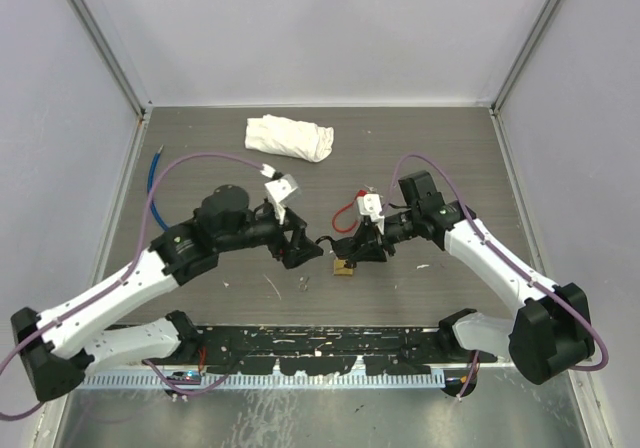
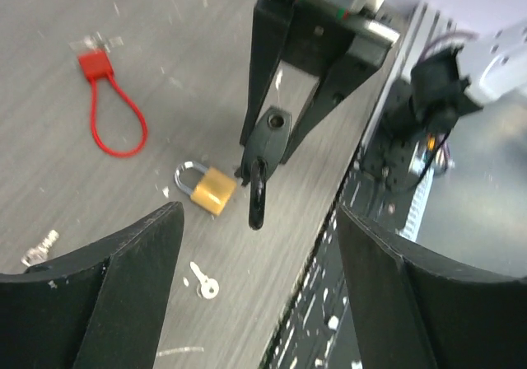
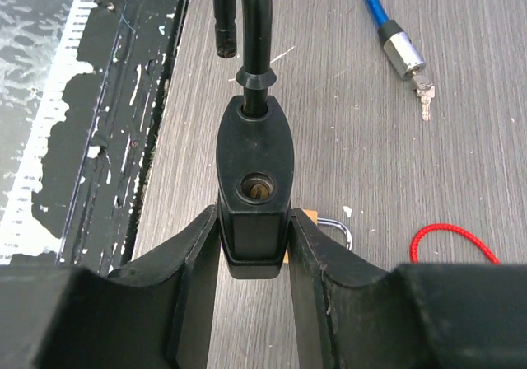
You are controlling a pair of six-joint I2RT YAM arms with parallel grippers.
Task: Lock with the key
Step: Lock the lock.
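Observation:
My right gripper (image 3: 254,221) is shut on a black lock body (image 3: 254,163) and holds it above the table, keyhole (image 3: 262,189) facing the right wrist camera with no key in it. Its black shackle (image 3: 254,23) points away towards the left arm. In the left wrist view the same lock (image 2: 272,130) hangs in front of my left gripper (image 2: 257,221), which is open and empty. A small silver key (image 2: 202,282) lies on the table below the left jaws. In the top view the two grippers (image 1: 298,248) (image 1: 362,246) face each other at the table's middle.
A brass padlock (image 2: 210,189) lies on the table under the black lock. A red cable loop (image 2: 111,114) lies beyond it. A blue cable lock with keys (image 3: 403,52) lies near the left wall, and a white cloth (image 1: 290,136) at the back. The table's black front rail (image 1: 320,343) is close.

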